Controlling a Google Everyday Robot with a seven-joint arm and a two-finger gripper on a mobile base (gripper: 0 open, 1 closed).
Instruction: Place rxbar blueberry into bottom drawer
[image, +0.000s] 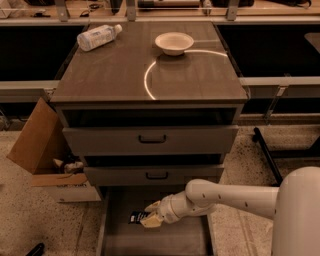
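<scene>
The bottom drawer (175, 240) is pulled open at the foot of the cabinet, its flat grey-brown floor showing. My gripper (151, 215) reaches in from the right, low over the drawer's left part. It is shut on the rxbar blueberry (136, 217), a small dark bar whose end sticks out to the left of the pale fingertips (151, 221), just above the drawer floor.
Two upper drawers with black handles (152, 139) sit above. On the cabinet top lie a clear plastic bottle (98, 37) and a white bowl (174, 43). An open cardboard box (42, 150) stands on the floor at the left. A dark bar (267, 155) lies at the right.
</scene>
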